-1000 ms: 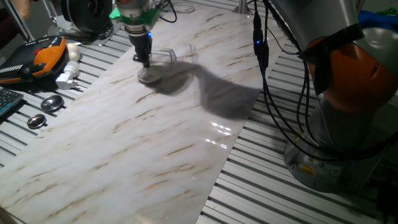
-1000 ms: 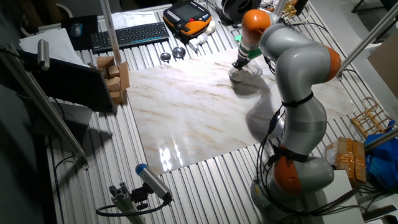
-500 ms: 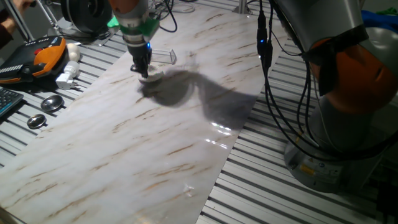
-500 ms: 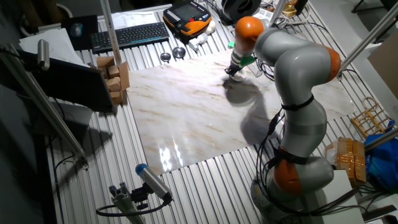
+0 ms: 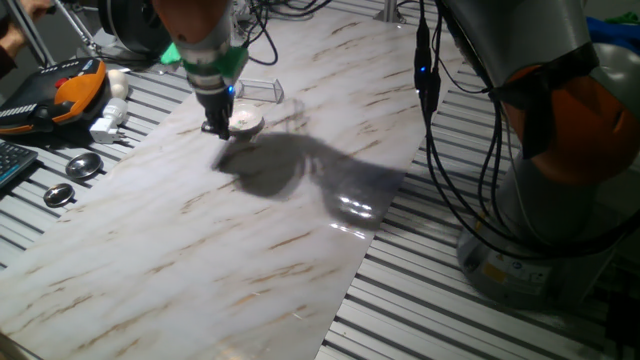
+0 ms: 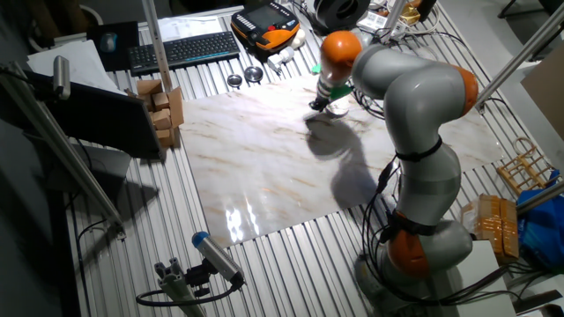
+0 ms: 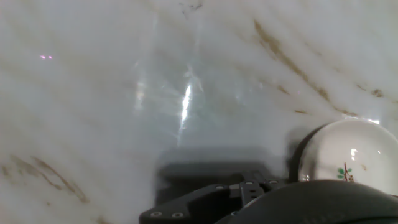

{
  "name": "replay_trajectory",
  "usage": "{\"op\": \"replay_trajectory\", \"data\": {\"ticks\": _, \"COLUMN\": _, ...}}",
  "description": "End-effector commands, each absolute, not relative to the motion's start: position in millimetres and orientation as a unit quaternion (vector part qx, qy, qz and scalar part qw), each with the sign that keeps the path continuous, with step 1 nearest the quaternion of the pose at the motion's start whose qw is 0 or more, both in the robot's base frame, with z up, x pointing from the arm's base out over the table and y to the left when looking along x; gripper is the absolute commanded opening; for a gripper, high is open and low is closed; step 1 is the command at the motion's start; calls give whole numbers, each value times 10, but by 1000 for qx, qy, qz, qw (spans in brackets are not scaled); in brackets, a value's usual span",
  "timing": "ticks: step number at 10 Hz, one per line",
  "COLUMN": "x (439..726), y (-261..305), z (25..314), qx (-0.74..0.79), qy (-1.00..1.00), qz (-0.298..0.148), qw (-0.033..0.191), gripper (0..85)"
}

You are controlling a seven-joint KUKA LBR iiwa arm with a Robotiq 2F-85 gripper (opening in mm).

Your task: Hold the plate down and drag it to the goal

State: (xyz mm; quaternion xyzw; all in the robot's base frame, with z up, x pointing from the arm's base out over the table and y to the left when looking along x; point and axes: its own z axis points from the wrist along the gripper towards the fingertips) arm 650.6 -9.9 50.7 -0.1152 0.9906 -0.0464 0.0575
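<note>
The end effector (image 5: 215,128), its tips hard to read as released or clenched, stands just beside the plate (image 5: 244,124) on the marbled surface (image 5: 250,230), apparently off the dish, which sits near the goal (image 5: 262,91). The risk: the glazed, shallow round dish could skid on the glossy slab if pressed at its rim. The clear plastic bracket's low walls glint, hard to see.

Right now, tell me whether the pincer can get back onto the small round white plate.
Probably yes. The pincer sits just beside the small round white plate on the marble board, nothing between them; the clear plastic bracket lies beyond the plate.
</note>
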Motion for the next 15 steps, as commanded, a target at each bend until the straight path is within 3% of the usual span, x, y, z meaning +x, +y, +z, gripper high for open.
{"op": "replay_trajectory", "data": {"ticks": 1, "x": 6507, "y": -117, "z": 496, "qx": -119, "qy": 990, "qz": -48, "qw": 59, "gripper": 0}}
{"op": "replay_trajectory", "data": {"ticks": 7, "x": 6510, "y": -322, "z": 324, "qx": -116, "qy": 990, "qz": -46, "qw": 62, "gripper": 0}}
{"op": "replay_trajectory", "data": {"ticks": 15, "x": 6550, "y": -553, "z": 348, "qx": -132, "qy": 988, "qz": -48, "qw": 64, "gripper": 0}}
